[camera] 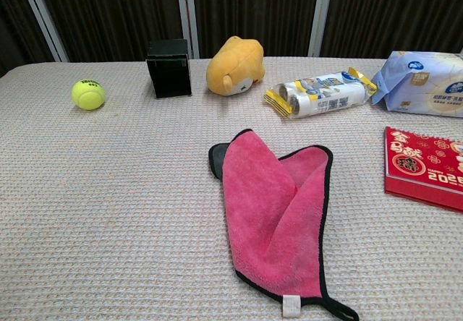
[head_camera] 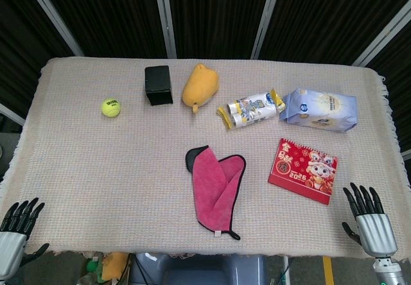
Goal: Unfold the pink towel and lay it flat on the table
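Observation:
The pink towel (head_camera: 216,187) (camera: 276,218) with black edging lies folded over itself near the table's front centre, a white tag at its near corner. My left hand (head_camera: 18,227) hovers at the front left corner of the table, fingers apart and holding nothing. At the front right edge my right hand (head_camera: 368,219) is likewise spread and empty. Both hands are well away from the towel. Neither hand shows in the chest view.
Along the back stand a tennis ball (head_camera: 110,107) (camera: 88,94), a black box (head_camera: 158,85) (camera: 168,68), a yellow plush toy (head_camera: 200,85) (camera: 234,65), a snack pack (head_camera: 252,110) (camera: 318,93) and a blue tissue pack (head_camera: 319,110) (camera: 423,81). A red calendar (head_camera: 303,171) (camera: 427,166) lies right of the towel.

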